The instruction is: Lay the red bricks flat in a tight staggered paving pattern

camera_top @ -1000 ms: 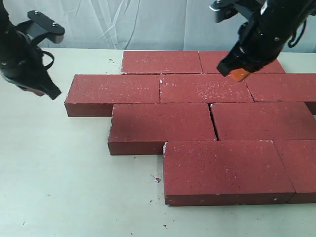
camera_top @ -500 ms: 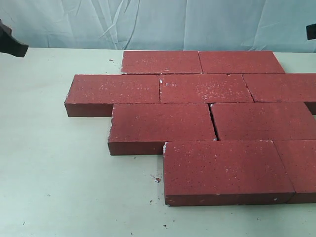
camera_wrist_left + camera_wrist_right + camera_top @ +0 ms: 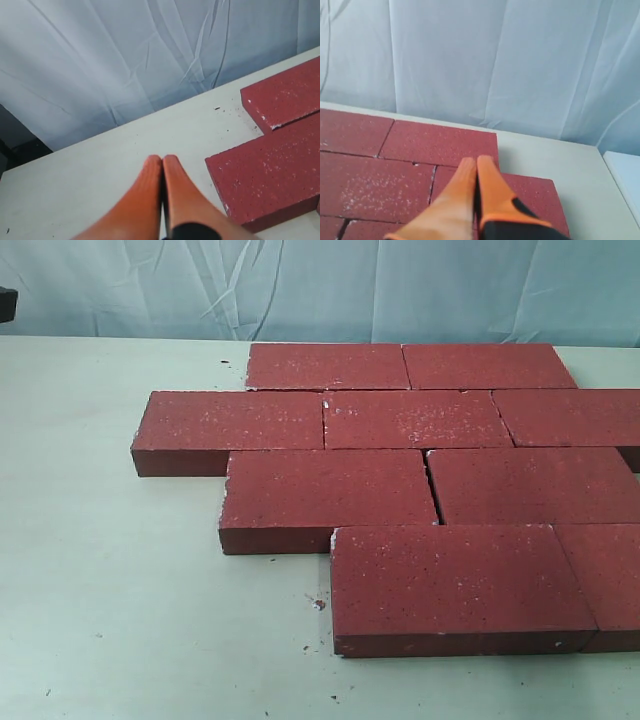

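Tabletop [image 3: 120, 590], pale, carries the red bricks [image 3: 330, 490] lying flat in four staggered rows, sides touching, with one thin gap in the third row. Left gripper [image 3: 162, 161] and right gripper [image 3: 476, 161] both have orange fingers pressed together.

- The red bricks [image 3: 400, 480] I face are dark red and grainy, with white specks and chipped whitish edges.
- All lie flat in four staggered rows with sides touching; a thin crack splits the third row's pair.
- The patch sits near the far edge of the tabletop [image 3: 120, 590], toward its right side.
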